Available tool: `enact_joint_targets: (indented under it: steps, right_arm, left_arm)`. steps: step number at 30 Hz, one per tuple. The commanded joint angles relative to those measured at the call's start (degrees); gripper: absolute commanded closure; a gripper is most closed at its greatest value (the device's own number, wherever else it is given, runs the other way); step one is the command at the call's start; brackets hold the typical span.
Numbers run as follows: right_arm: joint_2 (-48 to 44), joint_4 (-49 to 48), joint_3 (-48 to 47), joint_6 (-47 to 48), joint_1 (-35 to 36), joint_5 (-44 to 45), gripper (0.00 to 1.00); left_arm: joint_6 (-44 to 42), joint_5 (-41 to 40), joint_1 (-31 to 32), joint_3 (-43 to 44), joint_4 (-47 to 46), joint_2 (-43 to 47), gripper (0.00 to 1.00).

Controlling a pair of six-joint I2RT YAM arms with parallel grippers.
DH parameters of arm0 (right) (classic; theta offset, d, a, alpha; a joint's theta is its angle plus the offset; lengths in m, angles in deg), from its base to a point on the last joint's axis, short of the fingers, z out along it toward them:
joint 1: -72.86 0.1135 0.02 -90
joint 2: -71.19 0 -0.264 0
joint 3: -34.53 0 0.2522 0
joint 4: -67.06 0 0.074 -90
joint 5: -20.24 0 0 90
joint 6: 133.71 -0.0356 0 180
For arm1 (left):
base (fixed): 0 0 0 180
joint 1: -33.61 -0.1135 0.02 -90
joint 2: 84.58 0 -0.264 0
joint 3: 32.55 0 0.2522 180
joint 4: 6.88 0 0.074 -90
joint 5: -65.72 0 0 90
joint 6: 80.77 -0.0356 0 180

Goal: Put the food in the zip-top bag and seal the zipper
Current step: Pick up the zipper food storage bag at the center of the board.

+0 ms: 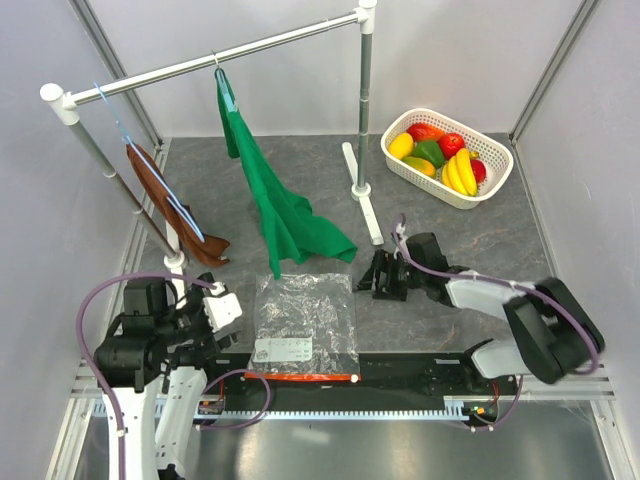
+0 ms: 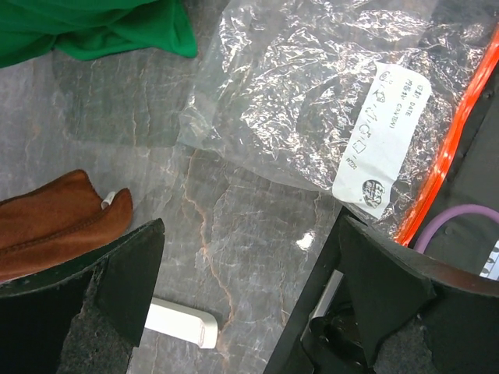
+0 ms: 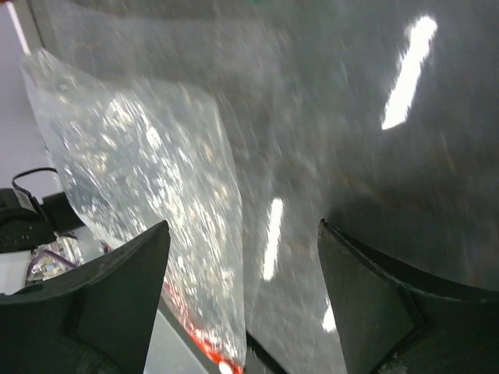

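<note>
**Open grippers flank a flat, empty bag**

Left gripper (image 2: 249,234) fills the bottom of its wrist view. Its fingers are spread wide with nothing between them, over bare table (image 2: 234,273) just left of the bag (image 1: 305,322). Right gripper (image 1: 386,274) is also released and empty, low beside the bag's upper right corner, probably placed to pin or lift that edge.

In the top view the bag lies flat at lower centre. Its label (image 1: 285,350) sits near the zipper (image 1: 300,377), which runs along the bottom edge toward the arm bases, so both arms can likely reach the mouth. Whether the mouth is zipped I cannot tell.

Food (image 1: 440,155) is heaped in the basket (image 1: 497,165) at upper right, well apart from the bag, with none packed yet. Opening the mouth looks like the first job.
</note>
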Motion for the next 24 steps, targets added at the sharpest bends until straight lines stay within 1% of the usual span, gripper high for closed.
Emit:
enact_joint_targets:
  steps: [1, 2, 4, 7, 10, 12, 13, 15, 16, 18, 19, 20, 21, 24]
  right_arm:
    - [11.65, -11.8, -3.48, 4.18, 0.39, 0.18, 0.17]
    - [13.51, -13.2, -3.92, 3.22, 0.75, -1.83, 0.19]
    - [17.47, -16.02, -5.06, 2.51, 2.41, -2.82, 0.2]
    - [19.41, -19.54, -4.54, -0.13, 4.17, -2.91, 0.2]
    - [20.47, -17.97, -5.94, 0.13, 4.7, -3.26, 0.31]
    - [20.22, -15.17, -7.17, 1.0, 4.79, -3.87, 0.43]
    - [20.13, -14.11, -7.61, 1.19, 4.7, -4.05, 0.55]
    - [19.25, -10.34, -8.41, 1.97, 4.27, -4.14, 0.71]
    - [18.64, -9.62, -8.23, 1.89, 3.92, -4.14, 0.86]
    - [16.97, -8.3, -7.7, 1.45, 2.34, -4.4, 0.97]
    - [16.35, -7.77, -7.62, 1.45, 1.55, -4.58, 1.0]
    - [15.91, -6.9, -7.79, 1.63, -0.03, -4.67, 1.0]
    - [14.69, -6.45, -7.88, 2.06, -0.91, -4.67, 1.0]
    - [12.22, -2.77, -8.67, 3.64, -4.87, -5.28, 1.0]
  left_arm:
    - [-4.8, 3.32, -0.08, -0.88, -0.48, -0.81, 0.01]
    - [-5.94, 3.23, -0.17, -1.4, -0.48, -0.9, 0.01]
    - [-7.09, 2.71, -0.17, -2.02, -0.39, -1.34, 0.01]
    - [-8.85, 2.88, -0.17, -2.9, 0.22, -2.13, 0.01]
    - [-9.11, 4.28, -0.17, -3.17, 0.31, -3.53, 0.01]
    - [-9.29, 5.68, -0.17, -3.34, 0.49, -5.02, 0.01]
    - [-10.25, 6.13, -0.09, -3.43, 0.84, -6.77, 0.01]
    - [-11.39, 6.92, -0.09, -3.95, 1.19, -8.45, 0.01]
    - [-13.23, 6.92, -0.08, -5.09, 1.19, -9.94, 0.01]
    - [-16.31, 6.05, 0.0, -6.32, 1.89, -11.0, 0.01]
    - [-18.93, 5.61, 0.0, -7.55, 1.55, -11.79, 0.01]
    - [-19.83, 4.74, 0.0, -8.08, 0.93, -12.23, 0.01]
    - [-22.53, 4.47, 0.09, -8.52, 0.84, -12.59, 0.01]
    - [-24.66, 4.02, 0.7, -9.67, -0.91, -13.29, 0.0]
